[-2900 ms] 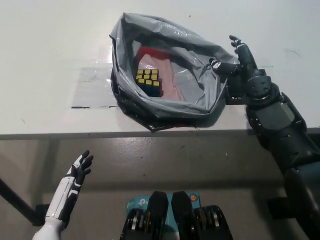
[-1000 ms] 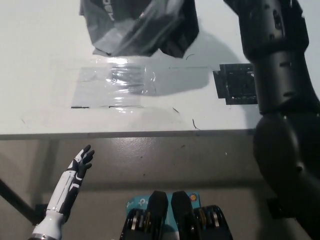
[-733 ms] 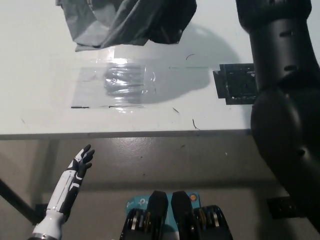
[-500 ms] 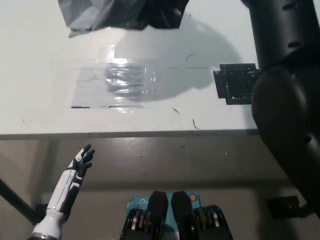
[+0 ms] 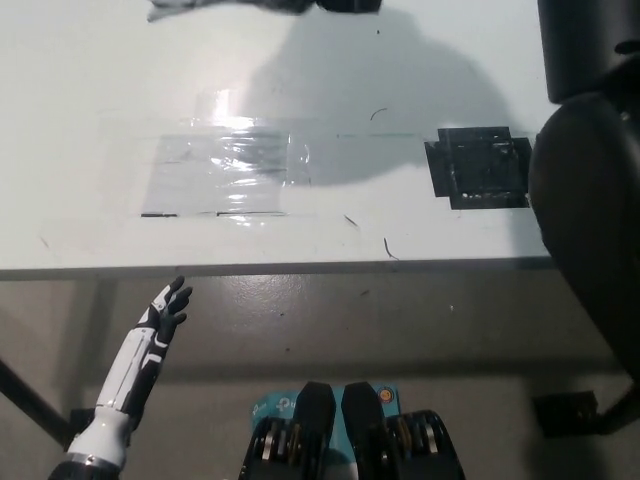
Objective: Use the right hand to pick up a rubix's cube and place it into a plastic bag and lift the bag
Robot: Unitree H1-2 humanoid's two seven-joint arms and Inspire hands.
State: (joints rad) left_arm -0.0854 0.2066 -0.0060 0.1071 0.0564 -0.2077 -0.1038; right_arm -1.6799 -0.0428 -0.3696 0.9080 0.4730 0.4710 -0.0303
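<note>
Hanging at top edge: 1 plastic bag (image 5: 262, 5)

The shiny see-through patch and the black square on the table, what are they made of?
The see-through patch looks like clear plastic film or wide tape stuck flat: it is glossy, wrinkled and catches the light. The black square looks like strips of dark tape, slightly shiny with uneven edges. The table under them looks smooth, white and matte, perhaps laminate, though that is unclear.
</note>
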